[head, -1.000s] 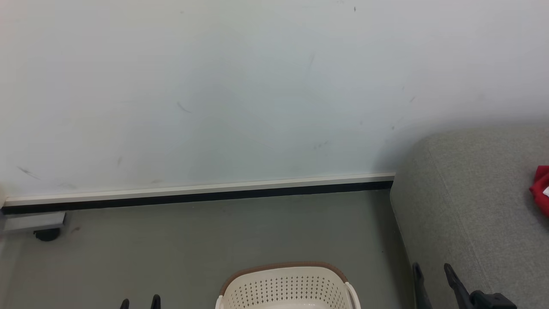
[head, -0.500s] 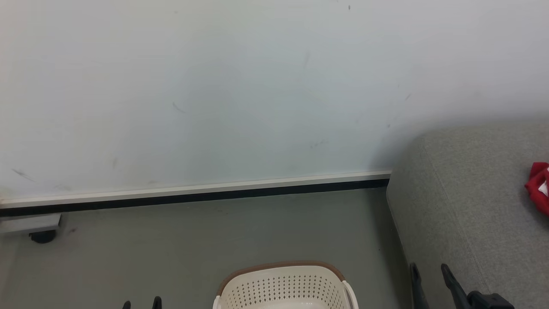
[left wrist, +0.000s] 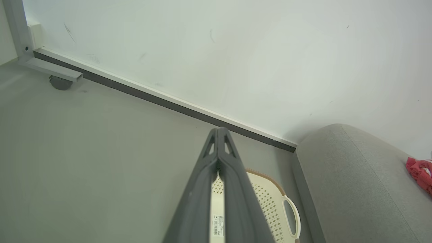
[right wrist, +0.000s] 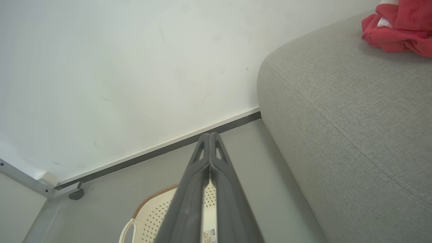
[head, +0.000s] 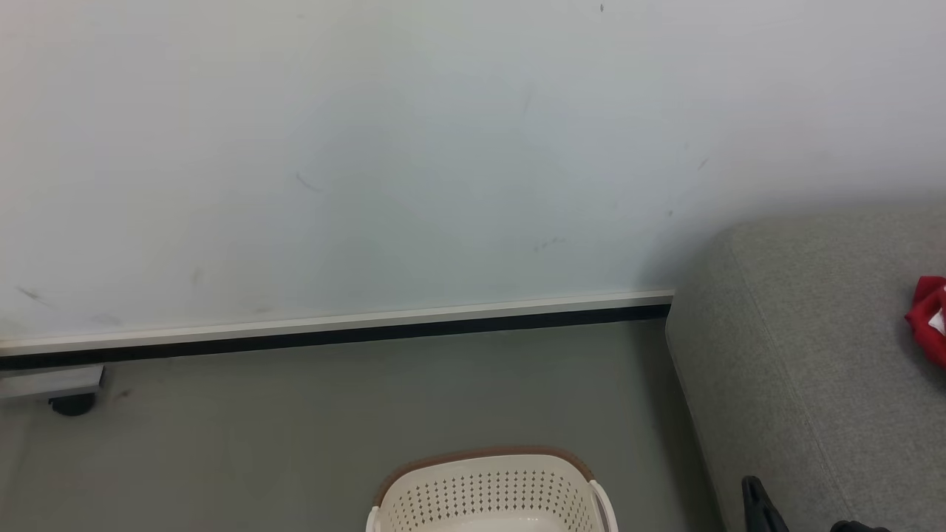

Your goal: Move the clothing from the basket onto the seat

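Observation:
The cream basket [head: 488,491] with a brown rim stands on the floor at the bottom of the head view. The part of its inside that shows is pale and holds a paper label [left wrist: 217,225]. Red clothing [head: 930,319] lies on the grey seat [head: 805,355] at the right edge, also clear in the right wrist view as clothing [right wrist: 400,28]. My left gripper [left wrist: 219,131] is shut on nothing, held above the basket [left wrist: 270,202]. My right gripper [right wrist: 210,136] is also shut and empty, between the basket [right wrist: 152,214] and the seat [right wrist: 344,108]; its dark tip [head: 754,496] shows low in the head view.
A white wall with a dark skirting strip [head: 332,336] runs behind the grey floor [head: 295,428]. A grey metal frame foot on a caster [head: 70,403] sits at the far left by the wall.
Both grippers have gone from open to shut. The left fingertips have dropped out of the head view's bottom edge, and the right gripper sits lower in it.

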Robot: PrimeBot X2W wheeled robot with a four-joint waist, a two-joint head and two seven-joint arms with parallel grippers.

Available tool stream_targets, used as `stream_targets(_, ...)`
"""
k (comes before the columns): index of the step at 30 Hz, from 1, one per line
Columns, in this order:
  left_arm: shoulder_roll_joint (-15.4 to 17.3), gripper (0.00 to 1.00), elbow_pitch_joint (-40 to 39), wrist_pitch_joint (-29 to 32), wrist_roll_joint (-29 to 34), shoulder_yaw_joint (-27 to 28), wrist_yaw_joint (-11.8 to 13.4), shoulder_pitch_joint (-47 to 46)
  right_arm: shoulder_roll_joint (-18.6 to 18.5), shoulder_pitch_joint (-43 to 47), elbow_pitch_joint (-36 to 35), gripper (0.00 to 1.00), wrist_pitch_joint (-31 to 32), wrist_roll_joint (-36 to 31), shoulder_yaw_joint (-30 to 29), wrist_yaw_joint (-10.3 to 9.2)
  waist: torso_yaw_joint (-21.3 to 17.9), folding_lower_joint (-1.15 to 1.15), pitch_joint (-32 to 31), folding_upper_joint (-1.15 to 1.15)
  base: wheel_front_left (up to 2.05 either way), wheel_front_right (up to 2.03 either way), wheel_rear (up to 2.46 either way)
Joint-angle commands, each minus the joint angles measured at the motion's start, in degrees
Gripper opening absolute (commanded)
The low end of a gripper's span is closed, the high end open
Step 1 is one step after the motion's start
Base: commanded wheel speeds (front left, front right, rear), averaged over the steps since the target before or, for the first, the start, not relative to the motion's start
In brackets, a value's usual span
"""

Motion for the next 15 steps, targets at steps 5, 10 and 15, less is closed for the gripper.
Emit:
stream_targets(5, -0.05, 0.00, -0.80, 1.76, -6.39, 1.28, -0.64, -1.90, -0.97, -1.48, -1.14, 0.00, 0.38, 8.01, -0.37, 0.00, -0.02, 0.00, 0.24, 0.00, 0.00, 0.00, 0.00)
stream_targets(10, -0.17, 0.00, -0.86, 2.83, -9.84, 1.77, -0.88, -2.30, -1.33, -1.75, -1.21, 0.00, 0.58, 12.40, -0.49, 0.00, -0.03, 0.00, 0.40, 0.00, 0.00, 0.00, 0.00)
stream_targets(15, -0.32, 0.00, -0.90, 4.11, -13.93, 2.37, -1.13, -2.75, -1.81, -2.06, -1.33, 0.00, 0.84, 17.62, -0.62, 0.00, -0.05, 0.00, 0.60, 0.00, 0.00, 0.00, 0.00)
